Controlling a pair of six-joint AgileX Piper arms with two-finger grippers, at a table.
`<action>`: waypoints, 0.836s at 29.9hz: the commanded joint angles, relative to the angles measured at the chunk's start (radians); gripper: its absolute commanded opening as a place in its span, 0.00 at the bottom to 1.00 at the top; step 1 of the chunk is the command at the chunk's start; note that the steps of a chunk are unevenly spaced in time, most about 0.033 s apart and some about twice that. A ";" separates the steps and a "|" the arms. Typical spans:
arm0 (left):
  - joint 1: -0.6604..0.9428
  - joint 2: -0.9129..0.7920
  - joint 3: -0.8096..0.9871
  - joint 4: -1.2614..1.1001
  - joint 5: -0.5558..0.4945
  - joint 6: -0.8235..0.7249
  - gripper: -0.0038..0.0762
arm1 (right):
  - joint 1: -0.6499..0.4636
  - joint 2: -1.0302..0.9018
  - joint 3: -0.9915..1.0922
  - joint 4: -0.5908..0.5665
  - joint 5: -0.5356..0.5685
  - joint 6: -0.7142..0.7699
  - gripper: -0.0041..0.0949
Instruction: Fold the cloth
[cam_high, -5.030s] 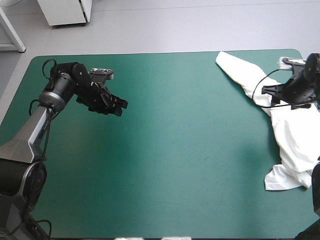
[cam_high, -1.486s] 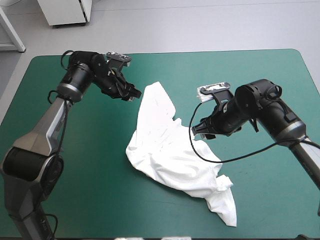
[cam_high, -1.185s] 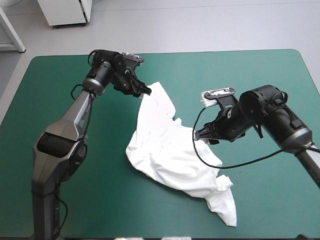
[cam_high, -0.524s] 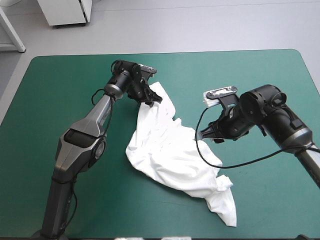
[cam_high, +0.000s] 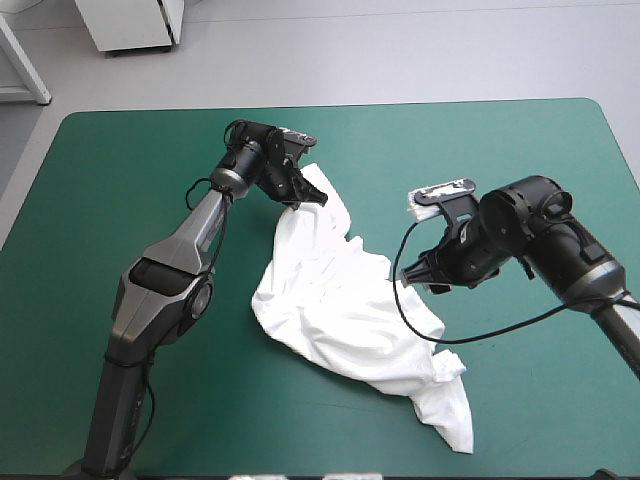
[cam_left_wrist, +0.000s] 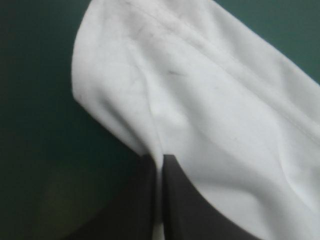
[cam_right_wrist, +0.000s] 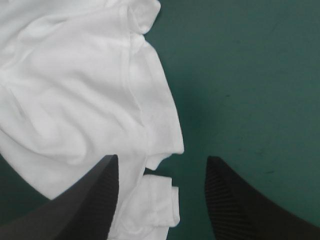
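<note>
The white T-shirt (cam_high: 340, 300) lies crumpled near the middle of the teal-green table, stretching from a far corner to a narrow tail toward the front right. My left gripper (cam_high: 312, 196) sits at that far corner. In the left wrist view its black fingers (cam_left_wrist: 145, 200) meet in a point, my left gripper (cam_left_wrist: 160, 167) shut on a fold of the T-shirt (cam_left_wrist: 210, 115). My right gripper (cam_high: 415, 275) hovers at the shirt's right edge. It is open (cam_right_wrist: 162, 159), with a seamed edge of the T-shirt (cam_right_wrist: 75, 85) below and partly between its fingers.
Bare teal-green cover (cam_high: 480, 140) surrounds the shirt on all sides, widest at the left and far right. A black cable loops from the right wrist down over the shirt's right side.
The left gripper's fingers, open just before, have come together on the shirt's far corner. The right gripper has moved well in from the table's right side and toward the front and stays open.
</note>
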 joint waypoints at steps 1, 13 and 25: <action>0.002 -0.059 -0.023 0.010 0.052 -0.003 0.04 | -0.005 -0.068 0.062 0.036 0.012 -0.006 0.53; 0.002 -0.059 -0.023 0.010 0.048 -0.003 0.04 | -0.005 -0.147 0.356 0.061 -0.007 0.031 0.57; 0.002 -0.059 -0.023 0.004 0.038 -0.003 0.04 | -0.005 -0.103 0.493 0.098 -0.199 0.054 0.57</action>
